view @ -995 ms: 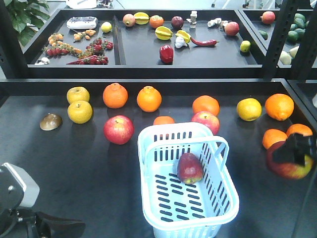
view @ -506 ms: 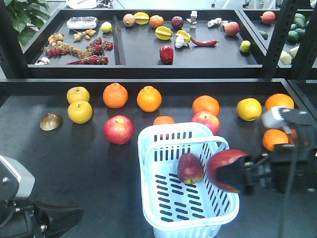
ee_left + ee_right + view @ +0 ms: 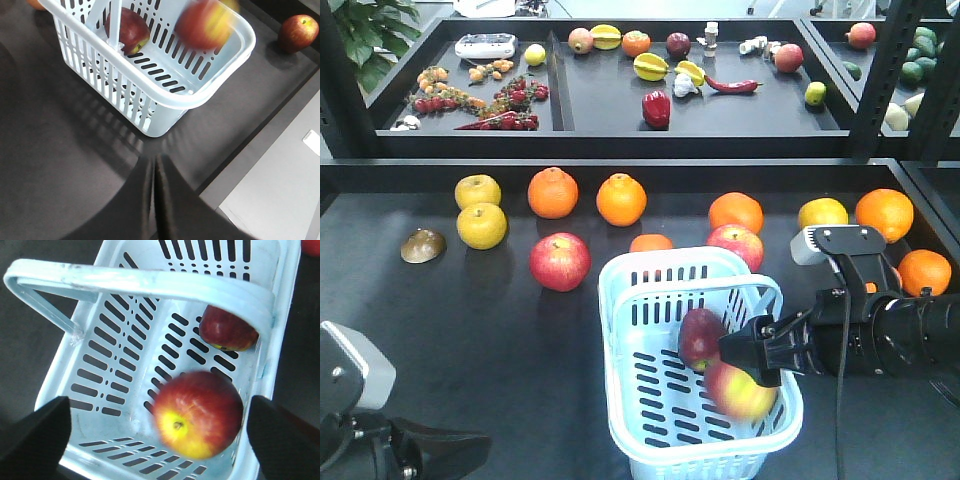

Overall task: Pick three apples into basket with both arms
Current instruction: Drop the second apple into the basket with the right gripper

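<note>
Your right gripper [image 3: 157, 404] jaws are spread over the basket [image 3: 150, 285], blurred apple [image 3: 200, 412] free between them, second apple [image 3: 227, 330] upper right; left gripper [image 3: 154, 167] jaws pressed together.

No readable text, labels or numbers anywhere.
</note>
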Robot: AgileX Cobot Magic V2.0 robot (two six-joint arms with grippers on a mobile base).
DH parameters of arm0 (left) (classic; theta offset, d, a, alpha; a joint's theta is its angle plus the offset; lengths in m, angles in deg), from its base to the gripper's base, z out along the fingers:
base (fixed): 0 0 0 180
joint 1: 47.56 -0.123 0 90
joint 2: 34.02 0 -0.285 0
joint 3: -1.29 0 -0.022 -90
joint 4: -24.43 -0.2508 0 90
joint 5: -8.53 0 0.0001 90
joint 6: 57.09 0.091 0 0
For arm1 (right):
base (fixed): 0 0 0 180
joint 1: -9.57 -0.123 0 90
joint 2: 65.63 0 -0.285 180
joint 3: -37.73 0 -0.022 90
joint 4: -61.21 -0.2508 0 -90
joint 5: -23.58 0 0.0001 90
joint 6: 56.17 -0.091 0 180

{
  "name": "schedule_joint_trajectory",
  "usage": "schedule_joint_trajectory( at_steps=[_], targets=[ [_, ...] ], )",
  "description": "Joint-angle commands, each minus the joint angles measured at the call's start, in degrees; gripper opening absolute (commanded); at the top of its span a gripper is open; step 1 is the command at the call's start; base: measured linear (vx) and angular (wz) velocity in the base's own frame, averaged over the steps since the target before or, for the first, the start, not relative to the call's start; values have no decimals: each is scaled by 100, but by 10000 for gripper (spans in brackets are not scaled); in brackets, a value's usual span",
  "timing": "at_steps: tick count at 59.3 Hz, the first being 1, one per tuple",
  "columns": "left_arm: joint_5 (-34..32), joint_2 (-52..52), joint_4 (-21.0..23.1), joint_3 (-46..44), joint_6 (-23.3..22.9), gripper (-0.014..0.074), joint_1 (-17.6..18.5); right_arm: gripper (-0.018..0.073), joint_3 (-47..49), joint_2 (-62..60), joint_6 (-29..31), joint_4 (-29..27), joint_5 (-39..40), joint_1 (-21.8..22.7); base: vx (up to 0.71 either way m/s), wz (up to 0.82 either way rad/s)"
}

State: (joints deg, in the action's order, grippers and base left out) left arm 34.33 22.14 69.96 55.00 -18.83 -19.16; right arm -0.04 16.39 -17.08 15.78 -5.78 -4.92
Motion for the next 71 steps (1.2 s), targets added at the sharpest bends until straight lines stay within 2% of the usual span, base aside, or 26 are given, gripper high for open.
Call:
schedule_joint_trajectory(
  at_steps=[1, 9, 14, 21, 27, 28, 33, 39, 44, 48, 52, 60, 67, 71],
  targets=[
    [-172, -45, 172, -131, -33, -6, 24, 691, 162, -142, 81, -141, 88, -26, 0, 0],
    [-172, -45, 172, -131, -33, -6, 24, 621, 162, -142, 106, -125, -148, -26, 0, 0],
    [-172, -45, 172, -131, -33, -6, 24, 517, 162, -177, 84, 12, -412, -18, 0, 0],
    [-154, -45, 172, -131, -33, -6, 24, 274, 162, -429, -258, 607, -722, -18, 0, 0],
    [-148, -45, 172, -131, -33, -6, 24, -6, 162, -804, -968, 1551, -828, -12, 0, 0],
    [-148, -45, 172, -131, -33, -6, 24, -17, 162, -859, -1102, 1702, -841, -12, 0, 0],
    [-148, -45, 172, -131, -33, -6, 24, -10, 162, -1164, -2164, 2694, -975, 117, 0, 0],
    [-155, -45, 172, -131, -33, -6, 24, -9, 162, -1417, -3451, 4138, -1353, 576, 0, 0],
    [-155, -45, 172, -131, -33, -6, 24, -8, 162, -1455, -4060, 5329, -1679, 1109, 0, 0],
    [-155, -45, 172, -131, -33, -6, 24, -8, 146, -1426, -4267, 5851, -1812, 1581, 0, 0],
    [-155, -45, 172, -131, -33, -6, 24, -5, 146, -1339, -4487, 5868, -1825, 2111, 0, 0],
    [-161, -45, 172, -131, -33, -6, 24, 17, 146, -935, -4455, 5632, -1694, 3081, 0, 0],
    [-143, -45, 172, -131, -33, -6, 24, 106, 152, -392, -4149, 5189, -1681, 3726, 0, 0],
    [-151, -45, 172, -131, -33, -6, 24, 206, 157, -50, -3986, 5020, -1668, 3958, 0, 0]
  ],
)
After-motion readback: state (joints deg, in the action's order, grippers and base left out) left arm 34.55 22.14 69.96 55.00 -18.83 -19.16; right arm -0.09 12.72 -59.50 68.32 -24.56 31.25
